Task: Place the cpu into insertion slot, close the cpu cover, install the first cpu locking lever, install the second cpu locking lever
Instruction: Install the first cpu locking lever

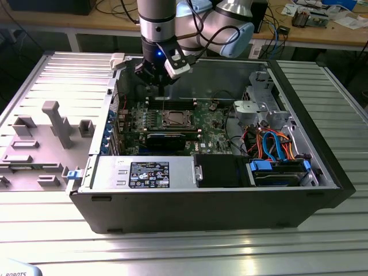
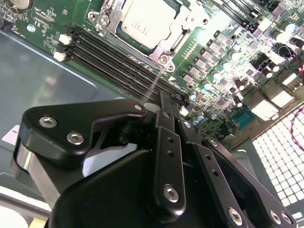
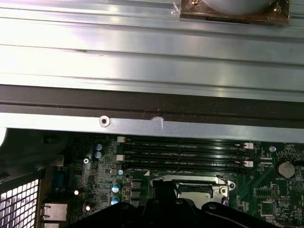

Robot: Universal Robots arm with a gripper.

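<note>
The cpu (image 2: 147, 21) lies flat in the insertion slot (image 1: 172, 119) on the green board, its silver-grey top showing. The cpu cover (image 2: 110, 16) frames it as a shiny metal plate lying down around the chip. My gripper (image 2: 166, 104) hovers above the memory slots beside the socket, toward the case's rear wall, black fingers (image 2: 164, 137) pressed together. In the exterior view the gripper (image 1: 152, 80) hangs just behind the socket. A thin pale wire-like streak (image 2: 153, 83) runs from the socket's corner toward the fingertips; whether they touch it is unclear. The first wrist view shows the socket (image 3: 194, 187) partly hidden by the gripper body.
Long black memory slots (image 2: 118, 57) run beside the socket. The open case's rear wall (image 3: 152, 118) stands close behind the gripper. A silver power supply (image 1: 144, 172) and a drive cage with orange and blue cables (image 1: 276, 144) fill the near side. A grey fixture tray (image 1: 40, 138) lies at the exterior view's left.
</note>
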